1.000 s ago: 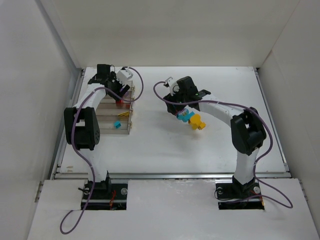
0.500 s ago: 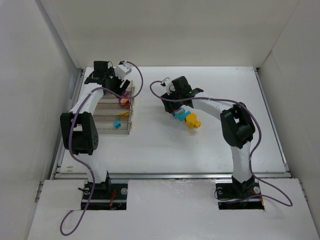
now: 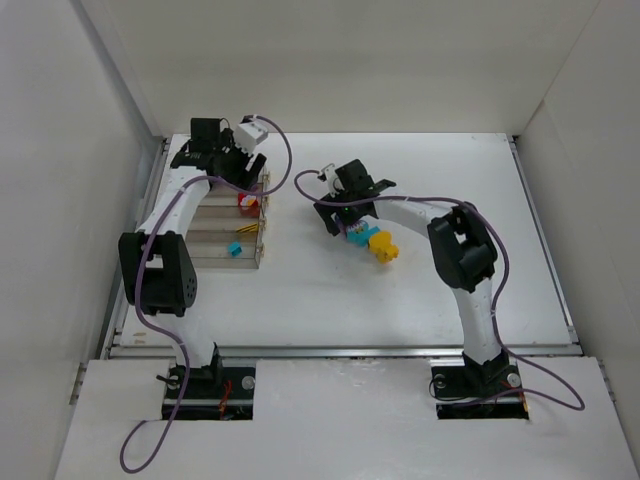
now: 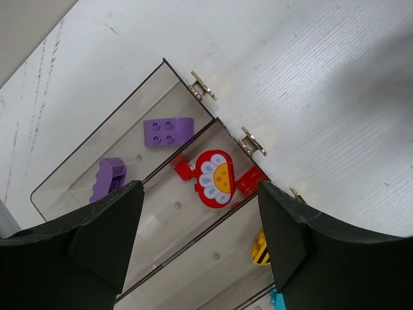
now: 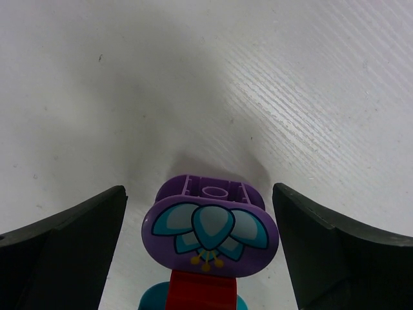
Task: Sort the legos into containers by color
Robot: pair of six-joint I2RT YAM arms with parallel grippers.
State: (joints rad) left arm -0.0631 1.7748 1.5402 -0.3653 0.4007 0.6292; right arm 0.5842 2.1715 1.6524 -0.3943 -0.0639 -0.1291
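Note:
Four joined clear bins stand at the left; they also show in the left wrist view. The far bin holds two purple bricks. The second holds a red flower piece, also seen from above. The third holds a yellow-and-black brick, and a cyan brick lies in the nearest. My left gripper hangs open and empty above the bins. My right gripper is open, its jaws on either side of a purple flower piece stuck to red and cyan bricks.
A yellow brick lies on the table just right of the purple, red and cyan cluster. Small brass tabs stick out from the bins' right ends. White walls close the table at the back and both sides.
My left gripper has drawn back and up from the red bin, with the red flower piece lying inside. My right gripper has come down, opening wider around the purple flower piece.

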